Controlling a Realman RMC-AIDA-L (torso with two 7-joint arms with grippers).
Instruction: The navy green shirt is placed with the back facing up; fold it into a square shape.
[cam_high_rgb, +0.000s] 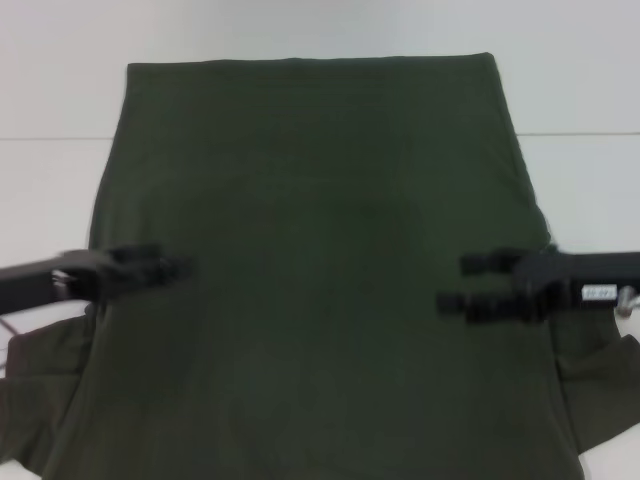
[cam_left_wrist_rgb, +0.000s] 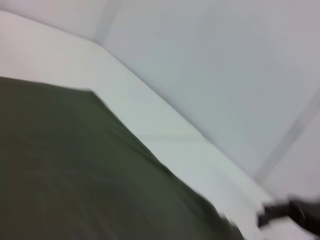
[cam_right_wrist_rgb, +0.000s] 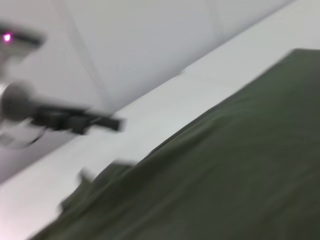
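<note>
**foldbot_fan:** Olive cotton everywhere lol. So the navy green shirt (cam_high_rgb: 320, 290) is lying flat, plain side up, on the white table (cam_high_rgb: 580, 90), hem at the far end and both sleeves sticking out near the robot. The left gripper (cam_high_rgb: 172, 268) hovers over the shirt's left edge, the right gripper (cam_high_rgb: 465, 285) over the right edge, roughly mid-body. Looks to me like no fold is made yet?

**wristcam_guy:** Agreed, body's full width as far as I can see. Right one has its two fingers spread apart with nothing between them. Left one is too smeared for me, can't tell if it's parted or closed. Neither wrist view helps, just cloth, table and a blurry bit of the other gripper.

**foldbot_fan:** Tips for doing this step well?

**wristcam_guy:** I'd guess pinch right at each side edge, at matching positions, grab only the needed layers, and lift evenly so the fold line stays straight. Uneven grabs would probably skew the square.
</note>
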